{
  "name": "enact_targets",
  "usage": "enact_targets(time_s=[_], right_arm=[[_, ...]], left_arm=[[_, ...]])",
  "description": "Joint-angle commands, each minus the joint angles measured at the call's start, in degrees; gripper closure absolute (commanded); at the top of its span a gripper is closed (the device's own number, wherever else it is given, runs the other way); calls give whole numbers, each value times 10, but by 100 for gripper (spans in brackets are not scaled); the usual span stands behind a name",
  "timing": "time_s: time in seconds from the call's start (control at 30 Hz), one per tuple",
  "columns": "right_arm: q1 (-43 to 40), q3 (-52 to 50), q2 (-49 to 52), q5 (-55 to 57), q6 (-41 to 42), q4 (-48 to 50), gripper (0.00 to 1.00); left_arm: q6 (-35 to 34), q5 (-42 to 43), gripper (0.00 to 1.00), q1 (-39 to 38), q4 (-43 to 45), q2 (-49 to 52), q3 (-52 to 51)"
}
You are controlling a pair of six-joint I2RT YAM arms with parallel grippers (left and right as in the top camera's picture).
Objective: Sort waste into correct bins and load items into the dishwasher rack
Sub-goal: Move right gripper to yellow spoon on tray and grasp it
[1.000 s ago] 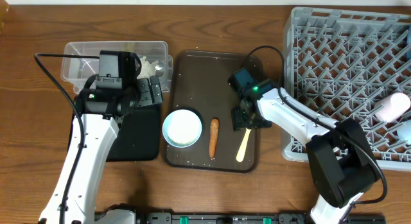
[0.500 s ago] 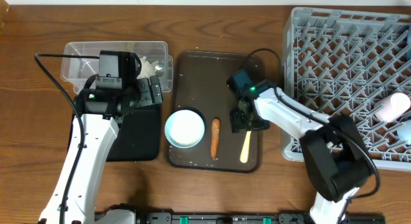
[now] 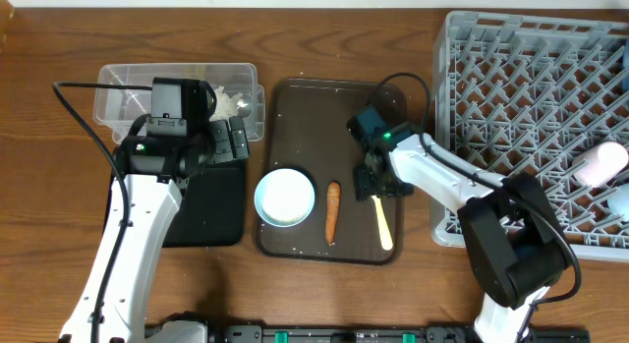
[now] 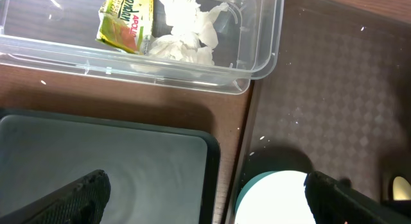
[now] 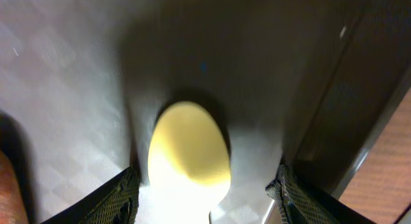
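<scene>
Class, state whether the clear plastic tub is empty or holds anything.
Not empty: a yellow-green wrapper and crumpled white tissue lie inside the clear tub.

Around the right gripper room is tight — the carrot stick lies near one finger, the brown tray's raised rim near the other, and the rack beyond that. Bare tray floor lies ahead. Under the left gripper the black tray is bare — the clear tub walls the far side.

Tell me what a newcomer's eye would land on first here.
The big grey dishwasher rack fills the right side. Mid-table, the right gripper hangs open around the pale yellow spoon on the dark brown tray. At left, a clear plastic tub holds a yellow-green wrapper and white tissue.
</scene>
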Motion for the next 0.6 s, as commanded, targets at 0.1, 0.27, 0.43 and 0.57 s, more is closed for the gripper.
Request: enact_targets(time_s=[0.1,0.27,0.43,0.57], right_arm=[[-7,-8,17,26,-93,27,35],[-6,-8,17,4,-93,17,37],[2,-8,17,-22,-92,13,41],[11,-8,17,-25,-91,13,47]], left_arm=[[5,-9,1,3,-3,2,-1],[5,-9,2,3,-3,2,-1],[5,-9,2,3,-3,2,-1],[5,-9,2,3,-3,2,-1]])
